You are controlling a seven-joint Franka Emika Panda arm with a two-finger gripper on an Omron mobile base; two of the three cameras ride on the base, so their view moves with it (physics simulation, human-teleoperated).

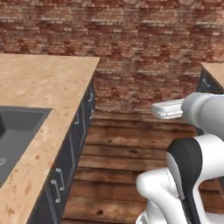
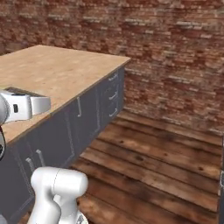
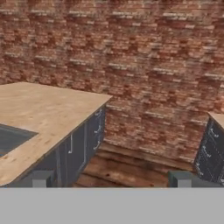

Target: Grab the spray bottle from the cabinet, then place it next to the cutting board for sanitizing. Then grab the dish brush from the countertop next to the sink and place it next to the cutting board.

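The countertop [image 1: 39, 83] fills the left of the left base view, the sink [image 1: 17, 131] set in it at lower left, drawers [image 1: 74, 144] beneath, brick wall [image 1: 144, 48] behind, floor [image 1: 122, 157] at centre.

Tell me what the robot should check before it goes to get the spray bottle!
1. Gripper carries nothing: ok, the fingers stand apart with only floor showing between them.
2. Spray bottle located: not ok, none of the pictures has it yet.
3. Cabinet located: ok, its dark fronts are under the countertop.
4. Countertop found: ok, it is on the left with the sink set into it.
5. Way forward free: ok, bare wooden floor lies ahead.
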